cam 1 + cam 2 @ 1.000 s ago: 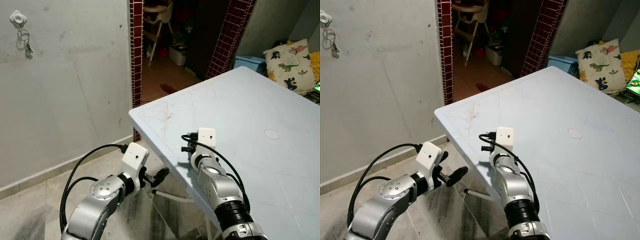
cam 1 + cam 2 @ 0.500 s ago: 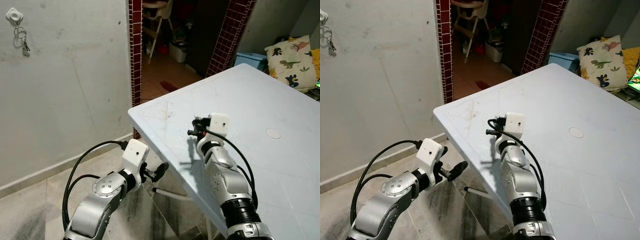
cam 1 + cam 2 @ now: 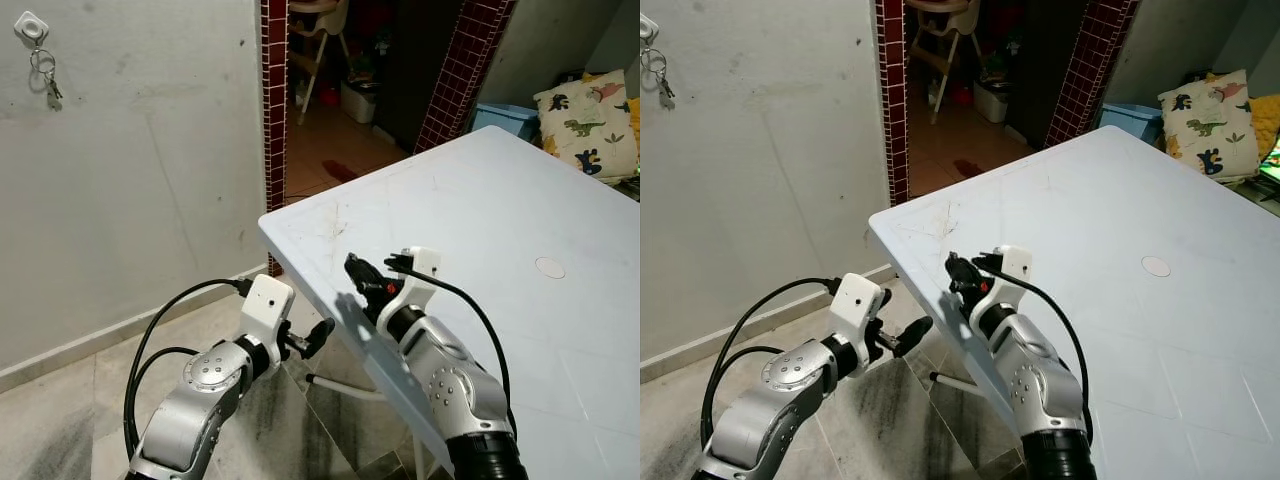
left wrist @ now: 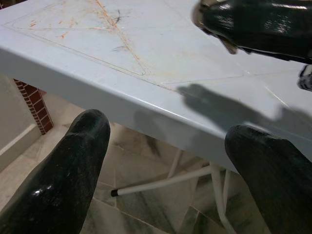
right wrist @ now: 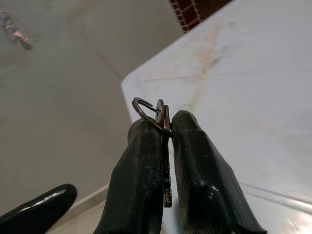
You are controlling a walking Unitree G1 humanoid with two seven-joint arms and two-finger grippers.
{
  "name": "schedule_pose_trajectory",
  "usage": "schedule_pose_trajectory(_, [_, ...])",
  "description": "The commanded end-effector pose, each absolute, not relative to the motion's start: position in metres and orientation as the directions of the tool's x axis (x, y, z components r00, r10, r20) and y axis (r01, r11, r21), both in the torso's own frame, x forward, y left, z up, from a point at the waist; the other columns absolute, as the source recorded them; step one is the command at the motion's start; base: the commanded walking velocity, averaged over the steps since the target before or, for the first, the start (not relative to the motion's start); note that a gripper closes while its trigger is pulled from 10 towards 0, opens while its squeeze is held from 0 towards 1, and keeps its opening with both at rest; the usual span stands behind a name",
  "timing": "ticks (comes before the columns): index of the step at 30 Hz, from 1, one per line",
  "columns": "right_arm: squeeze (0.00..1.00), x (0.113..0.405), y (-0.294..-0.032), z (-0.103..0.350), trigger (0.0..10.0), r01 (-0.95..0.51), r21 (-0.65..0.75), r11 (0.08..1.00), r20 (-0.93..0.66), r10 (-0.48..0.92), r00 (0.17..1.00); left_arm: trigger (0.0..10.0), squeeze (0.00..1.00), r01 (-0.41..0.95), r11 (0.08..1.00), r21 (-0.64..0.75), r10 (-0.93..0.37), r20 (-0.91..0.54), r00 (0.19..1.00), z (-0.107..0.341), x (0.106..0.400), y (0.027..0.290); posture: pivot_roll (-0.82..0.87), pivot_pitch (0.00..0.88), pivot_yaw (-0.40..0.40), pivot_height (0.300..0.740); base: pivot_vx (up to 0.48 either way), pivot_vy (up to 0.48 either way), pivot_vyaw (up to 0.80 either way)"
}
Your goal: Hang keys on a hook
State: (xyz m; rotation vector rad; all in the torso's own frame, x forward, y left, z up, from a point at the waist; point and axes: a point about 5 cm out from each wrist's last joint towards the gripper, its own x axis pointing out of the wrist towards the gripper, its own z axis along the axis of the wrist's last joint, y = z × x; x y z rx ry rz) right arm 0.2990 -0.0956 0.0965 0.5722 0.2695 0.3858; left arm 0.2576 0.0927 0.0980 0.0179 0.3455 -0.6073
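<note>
While my left fingers (image 4: 165, 161) gape wide beside the counter (image 3: 480, 200) edge, my right fingers (image 5: 168, 146) pinch a key (image 5: 165, 146) above it; a hook (image 3: 31, 26) holds keys (image 3: 48, 85) on the wall.

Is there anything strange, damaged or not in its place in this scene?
The table has orange-brown scratch marks near its corner. The hook on the wall already carries a bunch of keys, while the right hand is shut on another key above the table edge. Nothing looks spilled or broken.
</note>
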Motion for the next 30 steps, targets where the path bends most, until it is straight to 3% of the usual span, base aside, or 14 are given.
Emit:
schedule_pose_trajectory(1, [0.0,0.298,-0.1,0.098,10.0,-0.256,0.582,0.772,-0.141,0.406,0.903,10.0,0.0,0.564,0.823,-0.073,-0.554,-0.32,0.768,0.099,0.259,0.092,0.18,0.0,-0.075,0.74,0.0,0.0,0.0])
schedule_pose_trajectory(5, [0.0,0.296,-0.107,0.095,10.0,-0.213,0.546,0.81,-0.185,0.364,0.913,10.0,0.0,0.566,0.821,-0.073,-0.557,-0.321,0.766,0.099,0.259,0.092,0.18,0.0,-0.07,0.74,0.0,0.0,0.0])
schedule_pose_trajectory(6, [0.0,0.297,-0.116,0.09,10.0,-0.213,0.317,0.924,-0.248,0.297,0.922,10.0,0.0,0.568,0.82,-0.071,-0.558,-0.322,0.765,0.099,0.259,0.092,0.18,0.0,-0.07,0.74,0.0,0.0,0.0])
schedule_pose_trajectory(7, [0.0,0.297,-0.116,0.09,10.0,-0.213,0.317,0.924,-0.248,0.297,0.922,10.0,0.0,0.568,0.82,-0.071,-0.558,-0.322,0.765,0.099,0.259,0.092,0.18,0.0,-0.07,0.74,0.0,0.0,0.0])
schedule_pose_trajectory(9, [0.0,0.296,-0.124,0.089,10.0,-0.213,0.155,0.965,-0.267,0.249,0.931,10.0,0.0,0.568,0.82,-0.07,-0.558,-0.322,0.765,0.099,0.259,0.092,0.18,0.0,-0.07,0.74,0.0,0.0,0.0])
schedule_pose_trajectory(18, [0.0,0.287,-0.132,0.082,10.0,-0.219,0.081,0.972,-0.299,0.233,0.925,10.0,0.0,0.575,0.814,-0.075,-0.566,-0.323,0.759,0.098,0.258,0.09,0.17,0.0,-0.07,0.74,0.0,0.0,0.0])
schedule_pose_trajectory(19, [0.23,0.286,-0.132,0.079,10.0,-0.222,0.074,0.972,-0.308,0.233,0.922,10.0,0.0,0.577,0.813,-0.079,-0.568,-0.324,0.756,0.098,0.258,0.09,0.17,0.0,-0.07,0.74,0.0,0.0,0.0])
schedule_pose_trajectory(21, [0.23,0.285,-0.131,0.078,10.0,-0.223,0.069,0.972,-0.313,0.234,0.921,10.0,0.0,0.578,0.812,-0.081,-0.569,-0.325,0.755,0.098,0.258,0.089,0.17,0.0,-0.073,0.74,0.0,0.0,0.0])
schedule_pose_trajectory(22, [1.0,0.284,-0.131,0.077,10.0,-0.226,0.059,0.972,-0.317,0.233,0.919,10.0,0.0,0.58,0.81,-0.085,-0.573,-0.326,0.752,0.098,0.258,0.089,0.17,0.0,-0.073,0.74,0.0,0.0,0.0])
schedule_pose_trajectory(30, [1.0,0.283,-0.128,0.074,10.0,-0.247,0.04,0.968,-0.327,0.246,0.912,10.0,0.0,0.66,0.737,-0.146,-0.668,-0.307,0.678,0.099,0.249,0.076,0.17,0.0,-0.078,0.74,0.0,0.0,0.0])
